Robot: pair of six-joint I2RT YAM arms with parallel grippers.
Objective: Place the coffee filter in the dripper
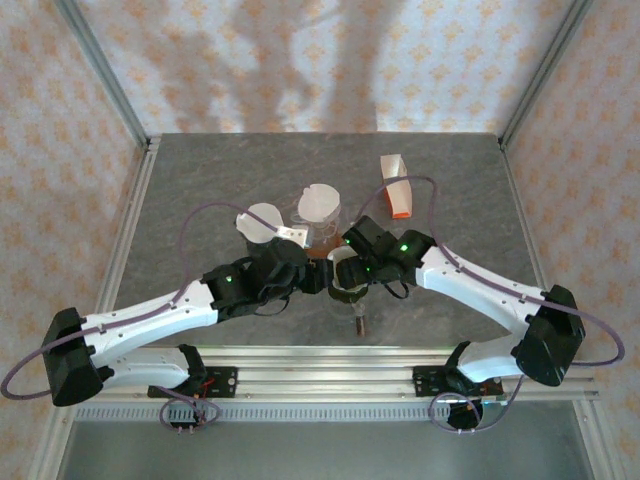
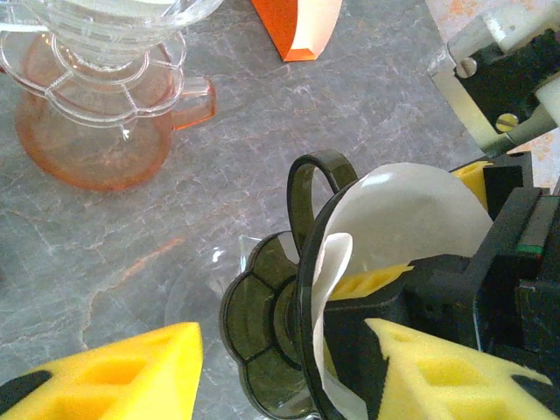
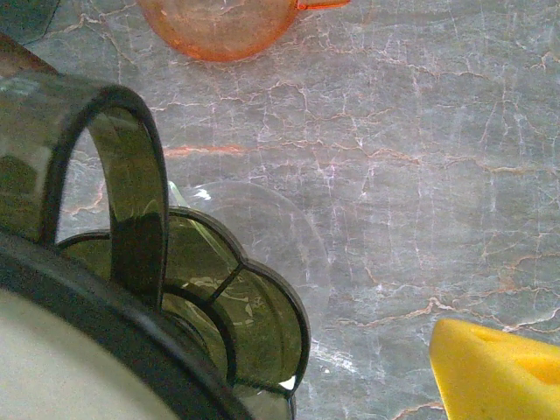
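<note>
At table centre, the dark dripper is upright, its mouth turned upwards. The white coffee filter sits inside it, 1 edge curling past the rim. Left gripper: 2 yellow fingers apart, both on the left side of the dripper. Right gripper: jaws wide, 1 finger clear of the dripper. Beyond stand an orange glass server and an orange-and-white packet.

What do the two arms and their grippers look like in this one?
Both arms, left arm and right arm, have white link shells, black joint housings and a green light near the wrist. A thin purple cable loops along each. The fingers are bright yellow, blocky, with cut-out recesses.
</note>
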